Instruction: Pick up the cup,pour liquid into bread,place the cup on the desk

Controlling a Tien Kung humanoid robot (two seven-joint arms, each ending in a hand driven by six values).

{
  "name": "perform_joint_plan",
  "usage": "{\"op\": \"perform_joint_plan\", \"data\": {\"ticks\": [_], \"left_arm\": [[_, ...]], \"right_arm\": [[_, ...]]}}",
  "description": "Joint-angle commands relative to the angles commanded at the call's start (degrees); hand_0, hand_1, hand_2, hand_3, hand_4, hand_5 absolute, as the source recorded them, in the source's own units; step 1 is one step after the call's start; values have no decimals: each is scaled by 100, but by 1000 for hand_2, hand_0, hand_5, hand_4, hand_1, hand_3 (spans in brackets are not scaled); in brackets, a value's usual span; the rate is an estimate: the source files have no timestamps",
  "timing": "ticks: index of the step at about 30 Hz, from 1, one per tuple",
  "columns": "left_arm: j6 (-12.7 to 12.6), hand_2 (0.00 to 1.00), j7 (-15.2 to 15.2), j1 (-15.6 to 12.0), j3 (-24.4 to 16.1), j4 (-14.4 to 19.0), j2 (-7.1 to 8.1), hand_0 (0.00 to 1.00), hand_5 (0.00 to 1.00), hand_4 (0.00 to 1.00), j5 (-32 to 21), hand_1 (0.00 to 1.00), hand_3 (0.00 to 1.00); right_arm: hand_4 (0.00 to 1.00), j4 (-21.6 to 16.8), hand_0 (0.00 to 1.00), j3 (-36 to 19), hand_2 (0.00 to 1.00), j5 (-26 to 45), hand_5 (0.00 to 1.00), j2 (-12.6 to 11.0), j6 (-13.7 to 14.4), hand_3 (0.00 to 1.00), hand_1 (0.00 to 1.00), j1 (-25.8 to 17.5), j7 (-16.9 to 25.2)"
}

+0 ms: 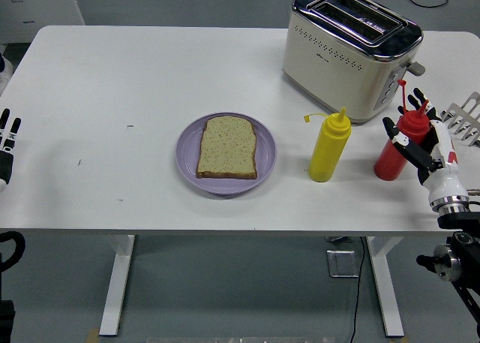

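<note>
Near the table's right edge, our right hand [418,149], fingers spread and holding nothing, sits just beside the upright red squeeze bottle [397,146]; a glancing close could, we judge, tip it toward the yellow squeeze bottle [330,147].

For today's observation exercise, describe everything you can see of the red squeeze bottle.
The red squeeze bottle looks like soft plastic, with a pointed nozzle and a small cap flipped open on a strap. It stands upright near the table's right edge, in front of the toaster and right of the yellow bottle. The right hand is beside it, fingers spread against its side.
</note>
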State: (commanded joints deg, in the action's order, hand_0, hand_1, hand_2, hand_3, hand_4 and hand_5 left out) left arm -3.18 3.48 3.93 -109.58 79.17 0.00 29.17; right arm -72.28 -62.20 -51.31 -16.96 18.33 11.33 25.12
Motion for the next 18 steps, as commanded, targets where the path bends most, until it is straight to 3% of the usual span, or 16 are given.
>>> {"op": "perform_joint_plan", "data": {"ticks": [12,18], "left_arm": [[-3,839,1,-26,35,2,0,811,998,618,1,803,749],[-4,839,4,-24,46,1,0,811,998,618,-1,803,750]], "right_arm": [[862,-878,993,-766,998,-260,271,-242,-67,998,933,-483,-81],[866,-1012,992,-1224,998,-223,281,-236,-6,998,931,-528,-97]]}}
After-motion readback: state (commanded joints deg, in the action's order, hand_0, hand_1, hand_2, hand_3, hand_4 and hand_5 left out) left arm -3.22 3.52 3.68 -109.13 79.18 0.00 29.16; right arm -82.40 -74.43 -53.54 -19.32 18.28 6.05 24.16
